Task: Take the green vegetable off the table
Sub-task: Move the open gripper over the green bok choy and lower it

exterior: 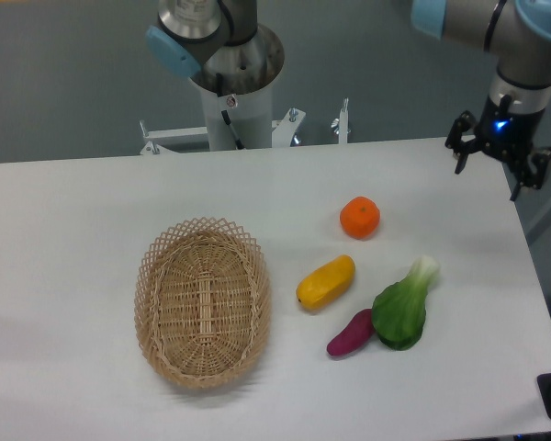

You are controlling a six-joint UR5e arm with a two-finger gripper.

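The green vegetable [403, 307] lies on the white table [92, 220] at the front right, dark green leaves toward the front and its pale stalk pointing back and right. Its leafy end touches the purple eggplant piece. My gripper [489, 170] hangs open and empty above the table's back right corner, well behind and to the right of the vegetable.
A purple eggplant piece [350, 333] and a yellow oblong fruit [326, 282] lie just left of the vegetable. An orange [360, 218] sits behind them. A wicker basket [202, 300] stands at the centre left. The robot base [234, 101] is at the back edge.
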